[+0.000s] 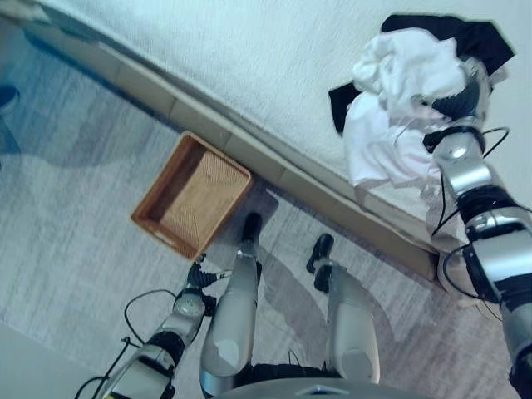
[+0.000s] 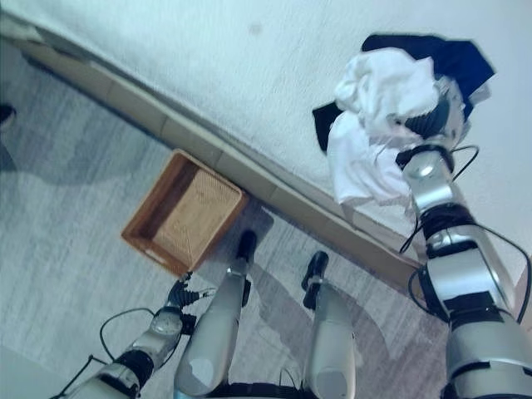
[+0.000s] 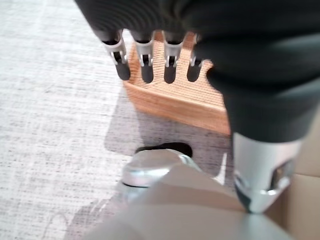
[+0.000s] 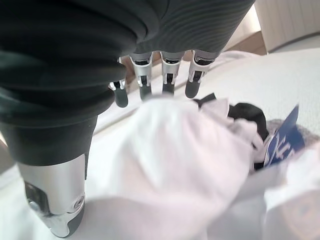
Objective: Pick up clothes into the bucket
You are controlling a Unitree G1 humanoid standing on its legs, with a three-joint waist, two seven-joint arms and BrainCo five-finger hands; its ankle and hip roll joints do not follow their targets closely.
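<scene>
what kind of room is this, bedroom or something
Probably a bedroom: a bed with a white textured cover holds a pile of white clothes and dark clothes, and a woven basket sits on grey carpet beside it.

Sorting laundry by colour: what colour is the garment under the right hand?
White garment, clearest in the left eye view.

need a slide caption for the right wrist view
Right hand with straight fingers reaching over a crumpled white garment on the bed, dark clothing beside it.
</scene>
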